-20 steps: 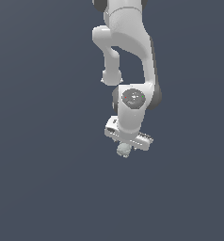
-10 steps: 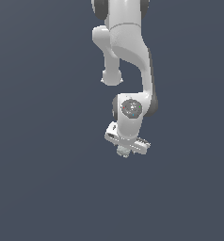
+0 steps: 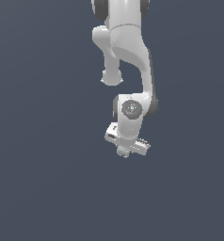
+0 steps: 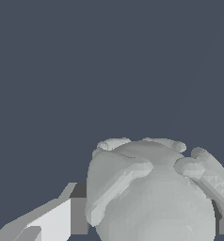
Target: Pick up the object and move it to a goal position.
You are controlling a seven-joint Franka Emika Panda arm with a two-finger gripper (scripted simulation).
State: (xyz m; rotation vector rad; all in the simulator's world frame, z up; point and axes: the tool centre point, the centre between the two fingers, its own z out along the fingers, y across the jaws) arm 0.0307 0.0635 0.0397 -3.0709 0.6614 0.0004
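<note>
Clamping the object (image 4: 151, 197) between its 2 fingers (image 4: 52, 221), the hand (image 3: 125, 148) holds it just beneath the arm (image 3: 128, 47), over the dark surface (image 3: 38, 188). Its lumpy shape could slip out during a quick move.

All around the gripper lies one flat backdrop (image 3: 43, 141) of dark slate blue-grey, plain and unmarked. It carries no visible seam or edge in either view. The light is soft and even, and the wrist view shows the same dull tone.
</note>
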